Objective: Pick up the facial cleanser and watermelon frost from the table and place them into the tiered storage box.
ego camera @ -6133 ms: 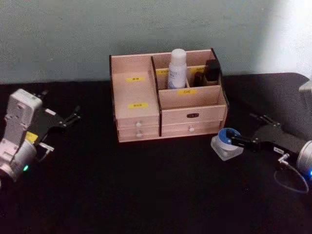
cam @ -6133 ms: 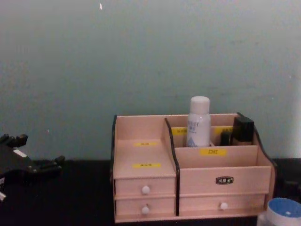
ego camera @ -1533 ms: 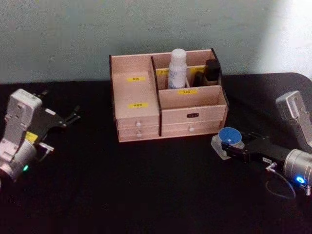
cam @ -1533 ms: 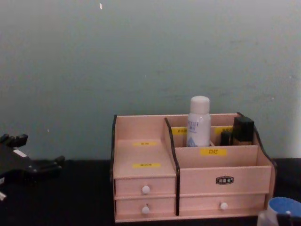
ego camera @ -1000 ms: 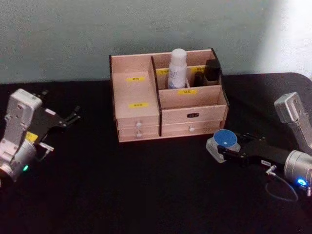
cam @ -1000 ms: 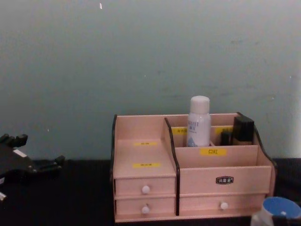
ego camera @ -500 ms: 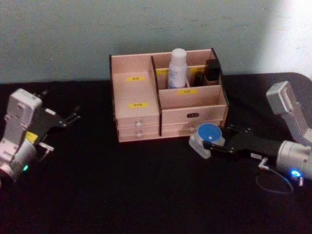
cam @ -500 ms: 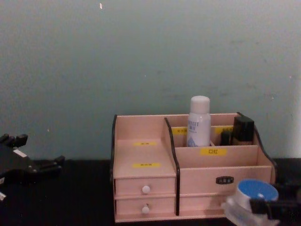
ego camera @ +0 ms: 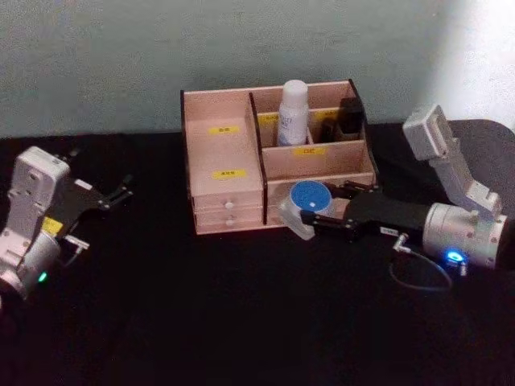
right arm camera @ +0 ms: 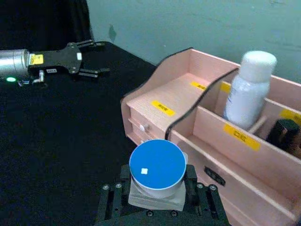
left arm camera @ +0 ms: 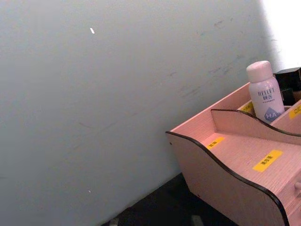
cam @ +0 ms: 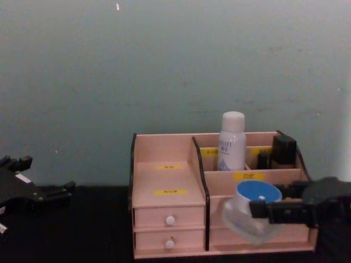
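Currently the jar (ego camera: pixel 306 199) hangs clear of the black surface (ego camera: pixel 201 305), just in front of the right-hand drawers of the tiered storage box (ego camera: pixel 225 173). It is a short, round pot with a flat bright-blue lid and a pale, translucent body. A small white mark sits left of the lid's centre in the right wrist view. From the chest view it looks slightly tilted, with its lid about level with the box's low front compartment.

The right tool (ego camera: pixel 320 207) is clamped on the jar's body, one black finger on each side, and its arm reaches in from the right.

The box is light wood with black edges, yellow labels and white drawer knobs. A white bottle (ego camera: pixel 294 112) stands upright in a rear compartment, and a dark item (ego camera: pixel 349 118) stands farther right.

The left tool (ego camera: pixel 113 195) rests well apart at the surface's left, fingers spread and holding nothing.
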`<control>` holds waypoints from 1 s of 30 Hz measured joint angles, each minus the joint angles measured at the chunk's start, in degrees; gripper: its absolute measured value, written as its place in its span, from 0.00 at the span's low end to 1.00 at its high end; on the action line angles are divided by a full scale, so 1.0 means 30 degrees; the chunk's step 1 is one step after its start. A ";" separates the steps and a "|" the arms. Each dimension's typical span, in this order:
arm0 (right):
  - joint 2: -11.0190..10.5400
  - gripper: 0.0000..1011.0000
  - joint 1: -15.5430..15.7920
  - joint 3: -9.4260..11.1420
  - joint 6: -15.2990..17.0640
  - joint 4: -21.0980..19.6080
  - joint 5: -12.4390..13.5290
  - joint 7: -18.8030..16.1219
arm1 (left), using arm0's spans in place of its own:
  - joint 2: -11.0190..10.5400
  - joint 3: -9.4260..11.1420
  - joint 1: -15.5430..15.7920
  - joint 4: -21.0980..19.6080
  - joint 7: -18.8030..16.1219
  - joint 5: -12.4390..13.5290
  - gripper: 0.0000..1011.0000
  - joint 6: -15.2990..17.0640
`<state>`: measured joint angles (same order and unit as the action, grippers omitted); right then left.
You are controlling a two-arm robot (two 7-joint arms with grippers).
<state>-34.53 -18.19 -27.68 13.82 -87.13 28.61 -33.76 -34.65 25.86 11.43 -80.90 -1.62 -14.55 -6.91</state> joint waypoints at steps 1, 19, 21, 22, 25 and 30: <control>0.0061 0.69 -0.0130 -0.0091 0.0000 0.0066 -0.0046 0.0006 | 0.0000 0.0001 0.0000 0.0000 0.0000 -0.0001 0.99 0.0000; 0.1897 0.69 -0.3369 -0.1740 0.0017 0.2404 -0.0647 -0.0452 | 0.0000 0.0001 0.0001 0.0000 0.0000 -0.0001 0.99 0.0000; 0.2181 0.69 -0.3785 -0.1936 0.0129 0.2759 -0.0694 -0.0510 | 0.0000 0.0001 0.0001 -0.0001 0.0000 -0.0001 0.99 0.0000; 0.2181 0.69 -0.3785 -0.1936 0.0129 0.2759 -0.0694 -0.0510 | 0.0000 0.0001 -0.0001 0.0000 0.0000 -0.0001 0.99 0.0000; 0.2575 0.69 -0.4394 -0.2235 0.0337 0.3332 -0.0737 -0.0628 | 0.0000 0.0001 0.0000 0.0000 0.0000 -0.0001 0.99 0.0000; 0.3026 0.69 -0.5055 -0.2565 0.0476 0.3970 -0.0854 -0.0677 | 0.0000 0.0001 -0.0001 0.0000 0.0000 -0.0001 0.99 0.0000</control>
<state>-25.45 -33.36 -35.38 15.25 -75.22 26.05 -35.79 -34.65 25.86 11.43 -80.90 -1.62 -14.55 -6.91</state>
